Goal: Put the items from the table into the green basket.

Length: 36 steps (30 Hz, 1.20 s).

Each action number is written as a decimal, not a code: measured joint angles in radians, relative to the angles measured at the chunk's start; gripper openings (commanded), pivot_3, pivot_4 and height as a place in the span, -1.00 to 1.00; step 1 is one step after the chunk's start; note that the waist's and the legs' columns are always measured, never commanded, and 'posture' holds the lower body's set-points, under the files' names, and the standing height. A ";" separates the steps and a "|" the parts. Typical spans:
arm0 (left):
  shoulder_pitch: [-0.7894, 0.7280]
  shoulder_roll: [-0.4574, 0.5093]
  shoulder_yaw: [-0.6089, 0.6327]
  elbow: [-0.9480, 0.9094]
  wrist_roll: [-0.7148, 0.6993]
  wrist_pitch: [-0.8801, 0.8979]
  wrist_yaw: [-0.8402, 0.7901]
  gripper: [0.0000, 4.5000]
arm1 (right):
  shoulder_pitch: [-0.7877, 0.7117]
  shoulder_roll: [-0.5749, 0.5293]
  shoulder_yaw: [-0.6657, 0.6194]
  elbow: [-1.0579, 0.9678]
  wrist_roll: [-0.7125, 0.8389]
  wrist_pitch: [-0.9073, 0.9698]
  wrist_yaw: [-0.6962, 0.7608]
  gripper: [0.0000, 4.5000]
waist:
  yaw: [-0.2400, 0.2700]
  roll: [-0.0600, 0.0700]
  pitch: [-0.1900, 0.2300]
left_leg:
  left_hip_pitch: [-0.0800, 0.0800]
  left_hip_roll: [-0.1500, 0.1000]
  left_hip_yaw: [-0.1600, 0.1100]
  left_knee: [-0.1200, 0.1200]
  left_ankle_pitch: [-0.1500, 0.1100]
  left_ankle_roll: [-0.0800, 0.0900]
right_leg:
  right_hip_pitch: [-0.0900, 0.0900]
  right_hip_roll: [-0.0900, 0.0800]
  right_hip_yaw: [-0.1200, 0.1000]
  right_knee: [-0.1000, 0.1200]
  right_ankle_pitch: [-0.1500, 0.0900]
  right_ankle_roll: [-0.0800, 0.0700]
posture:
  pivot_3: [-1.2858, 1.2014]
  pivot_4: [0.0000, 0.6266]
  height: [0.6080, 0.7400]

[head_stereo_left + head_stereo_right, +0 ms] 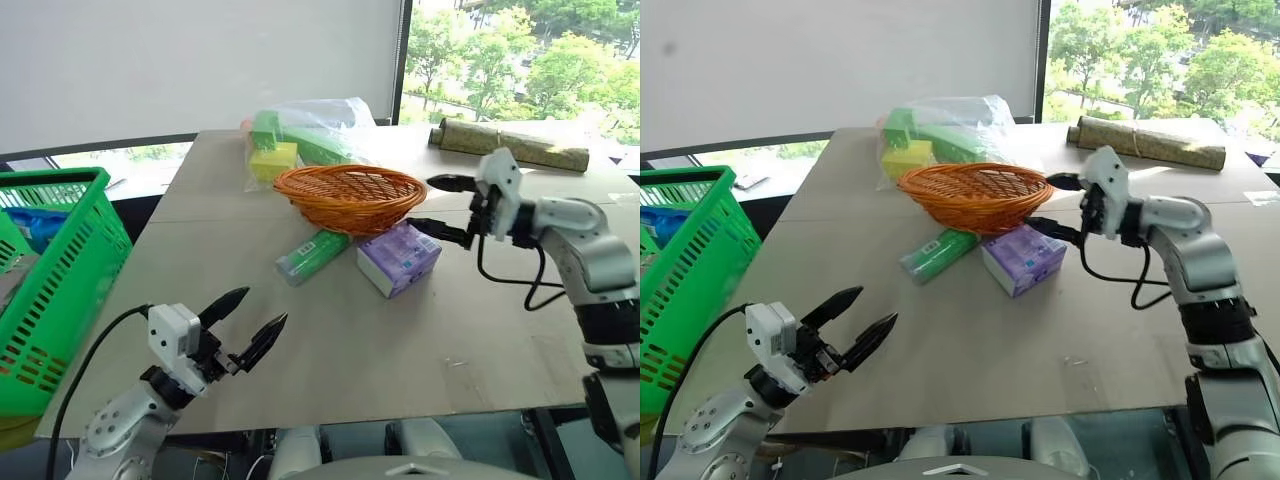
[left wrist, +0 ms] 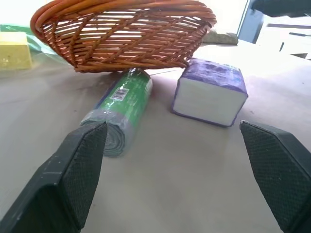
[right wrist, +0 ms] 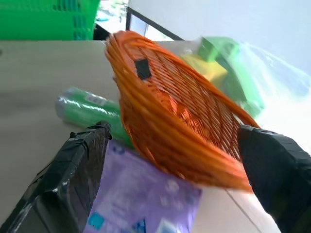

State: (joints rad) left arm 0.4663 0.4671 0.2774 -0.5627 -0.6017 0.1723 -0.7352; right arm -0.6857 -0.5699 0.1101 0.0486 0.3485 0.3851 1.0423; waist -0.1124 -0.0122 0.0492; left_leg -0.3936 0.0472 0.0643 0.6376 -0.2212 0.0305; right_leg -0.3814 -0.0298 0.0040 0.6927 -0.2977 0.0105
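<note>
A green plastic-wrapped roll (image 1: 312, 256) lies on the table (image 1: 420, 350) just in front of an orange wicker basket. A purple tissue pack (image 1: 399, 258) rests beside the roll, on its right. My right gripper (image 1: 421, 202) hovers open at the wicker basket's right rim, above the far end of the tissue pack, holding nothing. My left gripper (image 1: 264, 305) stands open and empty over the table's near edge, pointing toward the roll (image 2: 119, 109) and the pack (image 2: 210, 92). The green basket (image 1: 60, 290) stands off the table's left side.
The orange wicker basket (image 1: 350, 195) sits mid-table, partly over the roll's far end. Behind it lies a clear plastic bag (image 1: 300, 135) with green and yellow things. A rolled mat (image 1: 510, 145) lies at the far right. Something blue lies inside the green basket.
</note>
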 measured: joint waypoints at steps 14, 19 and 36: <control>-0.061 -0.004 -0.022 -0.098 -0.030 0.063 0.088 1.00 | -0.228 0.108 0.203 0.401 -0.203 -0.116 0.130 -0.34 | 0.044 0.000 0.000 | 0.000 -0.001 0.000 0.000 0.000 0.000 | -0.001 -0.001 -0.001 0.001 0.000 0.000 | 0.02 -1.00 1.00; -0.079 -0.023 -0.047 -0.102 -0.026 0.064 0.121 1.00 | -0.231 0.108 0.188 0.390 -0.213 -0.124 0.129 -0.78 | 0.050 0.000 0.000 | -0.001 -0.001 0.000 0.000 0.000 0.000 | -0.001 -0.001 -0.001 0.001 0.000 0.000 | 0.00 -1.00 1.00; -0.367 0.044 -0.164 0.049 0.102 0.242 0.230 1.00 | -0.232 -0.173 0.121 0.607 -0.462 -0.333 -0.074 0.63 | 0.001 0.001 0.000 | -0.003 -0.005 0.003 -0.001 0.000 0.000 | -0.005 0.001 0.004 0.001 0.000 0.000 | -0.10 -1.00 1.00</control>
State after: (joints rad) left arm 0.0991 0.5110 0.1137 -0.5142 -0.5002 0.4142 -0.5054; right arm -0.9177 -0.7430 0.2312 0.6559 -0.1140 0.0521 0.9683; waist -0.1112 -0.0113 0.0491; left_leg -0.3963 0.0424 0.0673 0.6370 -0.2211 0.0309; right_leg -0.3861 -0.0290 0.0085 0.6941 -0.2974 0.0107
